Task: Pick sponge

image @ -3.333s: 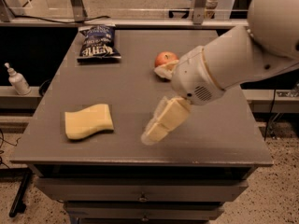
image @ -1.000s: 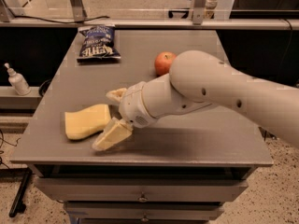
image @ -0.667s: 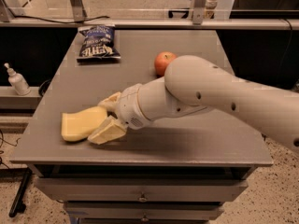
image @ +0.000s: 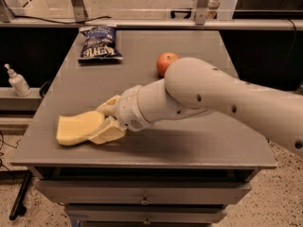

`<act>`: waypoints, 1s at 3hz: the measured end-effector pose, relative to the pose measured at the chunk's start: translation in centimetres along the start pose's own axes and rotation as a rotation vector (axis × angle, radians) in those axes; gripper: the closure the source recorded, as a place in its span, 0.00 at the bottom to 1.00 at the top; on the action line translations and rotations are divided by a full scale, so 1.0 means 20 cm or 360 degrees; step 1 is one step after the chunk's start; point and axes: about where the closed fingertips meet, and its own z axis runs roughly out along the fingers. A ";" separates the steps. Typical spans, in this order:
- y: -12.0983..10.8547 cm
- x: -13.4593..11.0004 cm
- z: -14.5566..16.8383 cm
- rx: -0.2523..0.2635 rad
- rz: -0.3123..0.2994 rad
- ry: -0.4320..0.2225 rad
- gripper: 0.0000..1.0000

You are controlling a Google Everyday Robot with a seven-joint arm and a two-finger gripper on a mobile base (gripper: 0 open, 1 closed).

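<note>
Pale yellow foam, the sponge (image: 75, 128) lies flat near the front left corner of the grey desk (image: 189, 141). The pincer (image: 98, 123) sits low at the sponge's right end, closing, its fingers (image: 110, 132) drawing together with that end between them. An apple (image: 166, 62) stands well behind, partly hidden by the white arm (image: 199, 91); a chip bag (image: 98, 42) lies at the back left

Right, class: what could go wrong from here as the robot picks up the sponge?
1. The gripper meets only the right end of the sponge, so it may slip out when lifted.
2. The sponge lies near the front left edge of the table; a push could slide it off.
3. The arm passes close by the apple and might nudge it.
</note>
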 end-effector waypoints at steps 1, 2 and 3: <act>-0.05 -0.08 -0.04 0.0053 0.0013 -0.0008 1.00; -0.12 -0.22 -0.14 0.0134 0.0018 -0.0011 1.00; -0.21 -0.33 -0.23 0.0233 0.0023 -0.0013 1.00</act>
